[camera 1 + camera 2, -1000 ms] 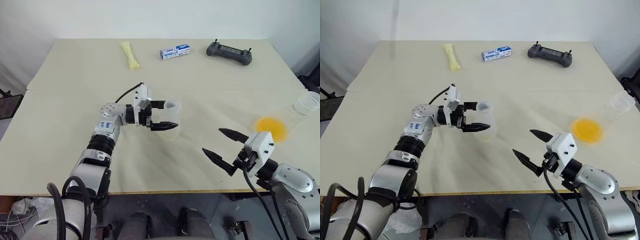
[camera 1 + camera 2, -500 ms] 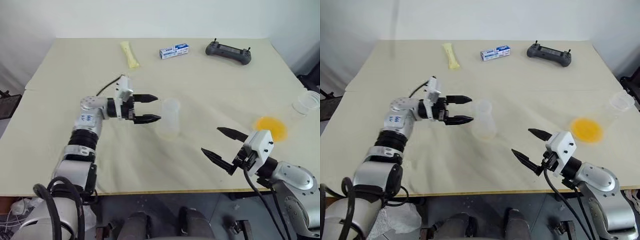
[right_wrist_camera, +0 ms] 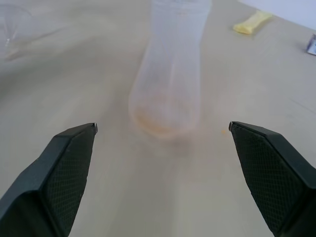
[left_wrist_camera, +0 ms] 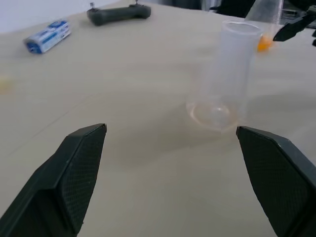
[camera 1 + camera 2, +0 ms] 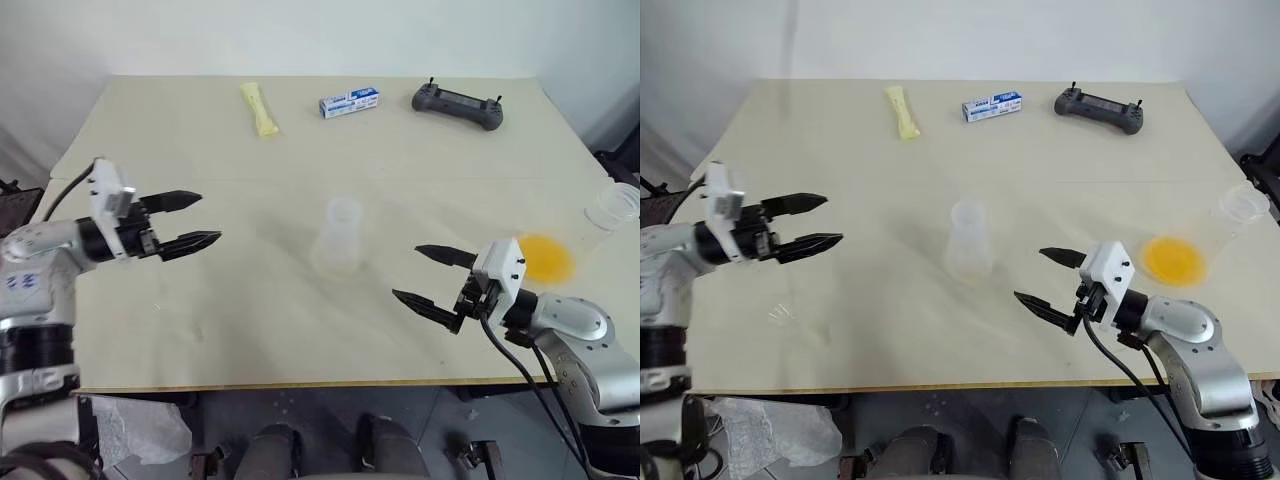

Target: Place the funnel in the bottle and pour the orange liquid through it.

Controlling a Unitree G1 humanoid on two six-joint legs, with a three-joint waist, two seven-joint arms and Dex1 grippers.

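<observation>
Left tool (image 5: 190,220) open, right tool (image 5: 428,277) open, bottle (image 5: 338,236) upright between them

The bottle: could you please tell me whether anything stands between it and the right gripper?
Nothing visible does. Only bare table lies between the open right gripper and the upright bottle, which stands straight ahead of it.

My head cameras look down over the whole tabletop (image 5: 420,150); both wrist cameras sit low, facing the bottle (image 4: 224,74) from opposite sides.
</observation>
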